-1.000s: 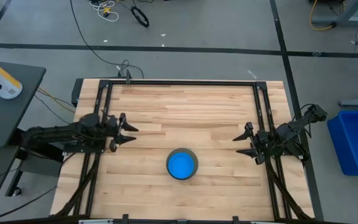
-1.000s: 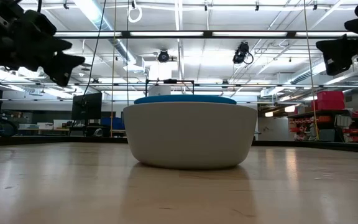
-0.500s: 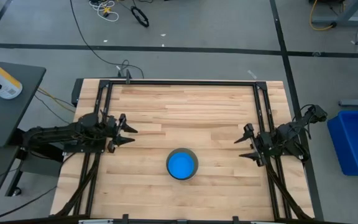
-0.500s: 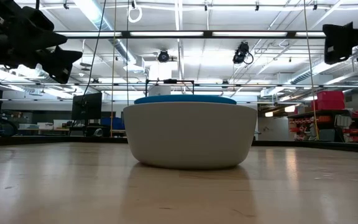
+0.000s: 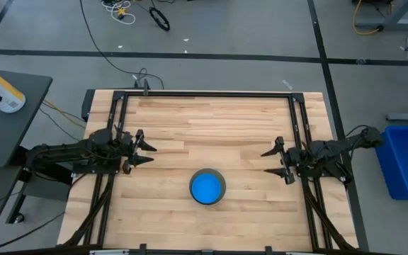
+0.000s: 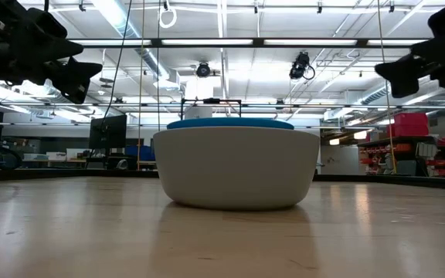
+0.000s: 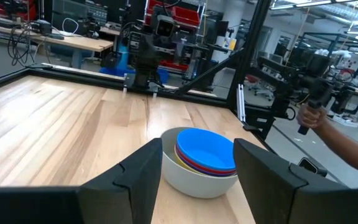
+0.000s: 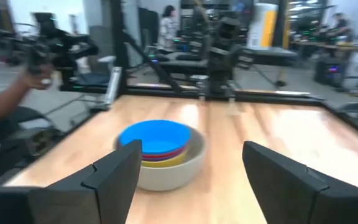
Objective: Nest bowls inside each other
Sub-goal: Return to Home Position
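Note:
The bowls point(image 5: 207, 188) stand as one stack near the table's middle, toward the near edge. The grey bowl point(image 6: 236, 168) rests on its base on the wood; the yellow, red and bright blue bowls point(image 7: 205, 151) sit inside it. A dark blue-purple bowl shows among them. My left gripper point(image 5: 150, 154) hovers open at the table's left side, pointing level toward the right. My right gripper point(image 5: 265, 161) hovers open at the right side, pointing level toward the left. Both are well apart from the stack.
A black frame point(image 5: 207, 95) runs along the table's far edge and both sides. A person's arm point(image 7: 347, 140) holding a dark handle shows beyond the near edge. A blue bin point(image 5: 406, 161) stands on the floor at the right. Bare wood lies around the stack.
My right gripper has swung a little toward the table's middle and its fingers have spread wider. The left gripper and the bowls have kept still.

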Available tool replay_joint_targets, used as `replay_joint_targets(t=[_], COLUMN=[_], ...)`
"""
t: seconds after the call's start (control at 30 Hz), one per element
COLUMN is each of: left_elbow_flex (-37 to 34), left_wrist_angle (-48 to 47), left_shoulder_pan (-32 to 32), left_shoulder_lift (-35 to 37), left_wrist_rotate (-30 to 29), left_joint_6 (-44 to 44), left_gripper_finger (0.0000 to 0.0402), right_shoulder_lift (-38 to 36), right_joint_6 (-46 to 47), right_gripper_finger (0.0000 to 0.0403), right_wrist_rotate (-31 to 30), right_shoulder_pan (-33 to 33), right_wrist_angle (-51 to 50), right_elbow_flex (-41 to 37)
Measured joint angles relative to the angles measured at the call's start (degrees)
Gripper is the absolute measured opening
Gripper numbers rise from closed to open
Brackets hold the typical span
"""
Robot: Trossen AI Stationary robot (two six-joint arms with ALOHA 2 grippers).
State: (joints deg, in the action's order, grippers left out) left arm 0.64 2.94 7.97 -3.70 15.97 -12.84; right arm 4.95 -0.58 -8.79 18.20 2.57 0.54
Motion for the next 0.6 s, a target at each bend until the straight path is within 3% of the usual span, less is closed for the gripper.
replay_joint_targets(t=[0.13, 0.4, 0.5, 0.6], left_elbow_flex=[0.0, 0.0, 0.0, 0.0], left_wrist_angle=[0.0, 0.0, 0.0, 0.0], left_shoulder_pan=[0.0, 0.0, 0.0, 0.0], left_shoulder_lift=[0.0, 0.0, 0.0, 0.0], left_wrist_rotate=[0.0, 0.6, 0.6, 0.7], left_joint_6=[0.0, 1.8, 1.7, 1.7], left_gripper_finger=[0.0206, 0.0206, 0.0206, 0.0206], right_shoulder_lift=[0.2, 0.2, 0.2, 0.2], right_joint_6=[-1.4, -1.5, -1.4, -0.2], right_gripper_finger=[0.0295, 0.0304, 0.0307, 0.0309], right_wrist_rotate=[1.6, 13.1, 13.2, 7.5], right_shoulder_pan=[-4.3, -8.2, -8.2, -8.2], right_wrist_angle=[0.7, -0.1, -0.5, -1.6], right_elbow_flex=[0.0, 0.0, 0.0, 0.0])
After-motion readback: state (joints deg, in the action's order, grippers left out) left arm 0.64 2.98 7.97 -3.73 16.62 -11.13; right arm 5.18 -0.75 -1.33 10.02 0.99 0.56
